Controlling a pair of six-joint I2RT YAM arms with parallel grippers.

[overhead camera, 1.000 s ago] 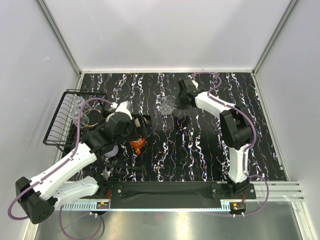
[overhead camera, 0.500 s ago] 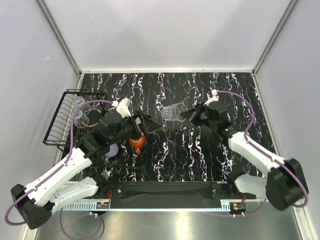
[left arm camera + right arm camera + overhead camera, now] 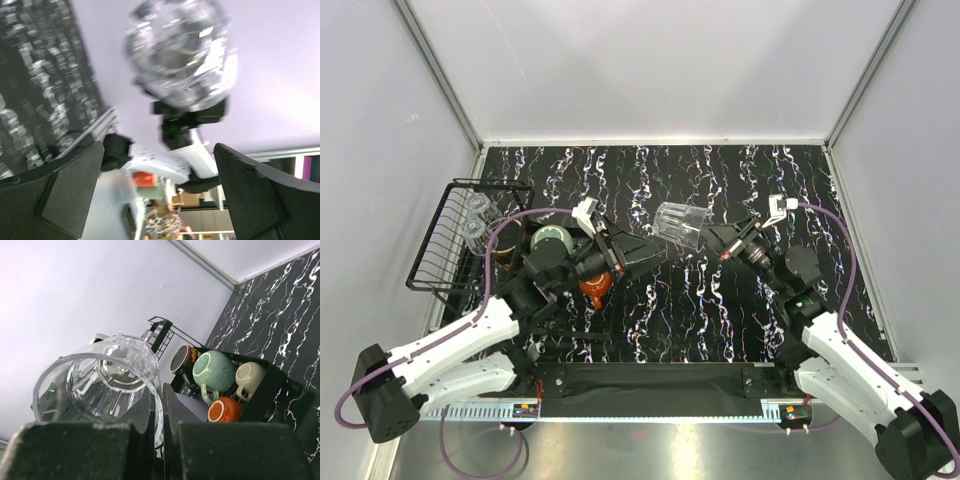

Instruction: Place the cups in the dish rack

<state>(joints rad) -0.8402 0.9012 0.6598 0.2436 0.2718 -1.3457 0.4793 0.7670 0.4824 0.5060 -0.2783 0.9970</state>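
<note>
My right gripper [image 3: 716, 238] is shut on the rim of a clear glass [image 3: 682, 225] and holds it tilted in the air above the table's middle; one finger [image 3: 172, 430] sits inside the rim of the glass [image 3: 100, 385]. My left gripper [image 3: 645, 252] is open and empty, pointing at the glass [image 3: 180, 55] from the left, a short gap away. The black dish rack [image 3: 438, 250] stands at the left with two clear glasses [image 3: 476, 212] in its basket. On its tray [image 3: 280, 385] are a teal mug [image 3: 215, 371], a beige mug [image 3: 250, 377], a red cup [image 3: 222, 410] and a dark mug [image 3: 181, 359].
White walls enclose the black marbled table [image 3: 740, 310] on three sides. The teal mug [image 3: 552, 240] and red cup [image 3: 595, 288] lie partly under my left arm in the top view. A metal rail [image 3: 880, 375] runs along the near edge.
My right arm has swung back toward the near side and lifted the glass off the table. My left gripper has left the rack side and reached right toward the glass.
</note>
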